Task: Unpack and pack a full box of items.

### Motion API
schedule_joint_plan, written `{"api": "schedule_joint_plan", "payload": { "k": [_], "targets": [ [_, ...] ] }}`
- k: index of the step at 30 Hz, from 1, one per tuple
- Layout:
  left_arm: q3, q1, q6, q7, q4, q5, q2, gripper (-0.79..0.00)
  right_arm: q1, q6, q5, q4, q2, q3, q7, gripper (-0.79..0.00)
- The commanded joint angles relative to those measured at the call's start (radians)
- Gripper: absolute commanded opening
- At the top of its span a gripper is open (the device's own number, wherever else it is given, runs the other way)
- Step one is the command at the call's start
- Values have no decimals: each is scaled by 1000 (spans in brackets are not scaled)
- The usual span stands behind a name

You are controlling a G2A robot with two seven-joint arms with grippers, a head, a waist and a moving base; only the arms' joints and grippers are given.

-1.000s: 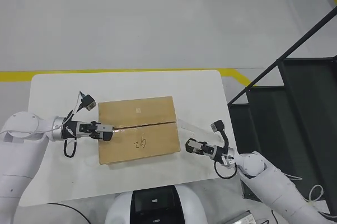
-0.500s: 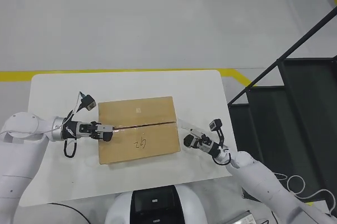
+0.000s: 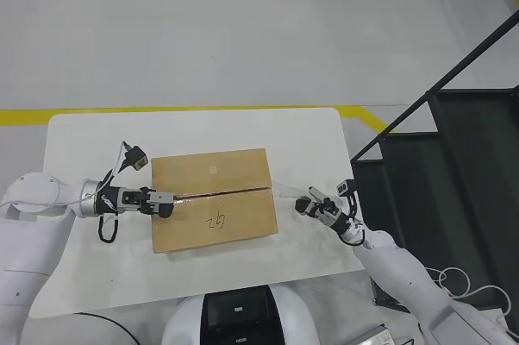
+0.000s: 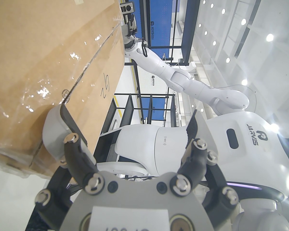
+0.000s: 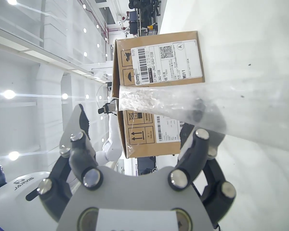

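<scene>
While box (image 3: 212, 200) lies closed, contents unseen | left claw (image 3: 163, 202) open | right claw (image 3: 305, 205) seemingly open

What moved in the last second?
The right claw swung away from the brown cardboard box, to the robot's right and farther out over the white table; the clear tape strip from the box's seam lies against it. The left claw stayed open at the box's other end; the box did not shift.

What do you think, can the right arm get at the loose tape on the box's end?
Probably yes: the tape stretches from the box straight to the open right claw, over one finger, with nothing between.
</scene>
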Motion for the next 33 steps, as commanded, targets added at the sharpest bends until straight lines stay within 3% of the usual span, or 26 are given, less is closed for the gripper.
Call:
{"api": "schedule_joint_plan", "payload": {
  "k": [1, 15, 24, 33],
  "targets": [
    [0, 0, 0, 0, 0, 0, 0, 0, 3, -1, 5, 9, -3, 7, 10, -785],
    [0, 0, 0, 0, 0, 0, 0, 0, 15, -46, 17, 17, -15, 78, 29, -785],
    [0, 0, 0, 0, 0, 0, 0, 0, -51, -149, -235, -269, 33, 175, -74, -785],
    [2, 10, 7, 30, -11, 6, -1, 0, -89, -132, -426, -442, 50, 196, -73, -785]
  ]
}}
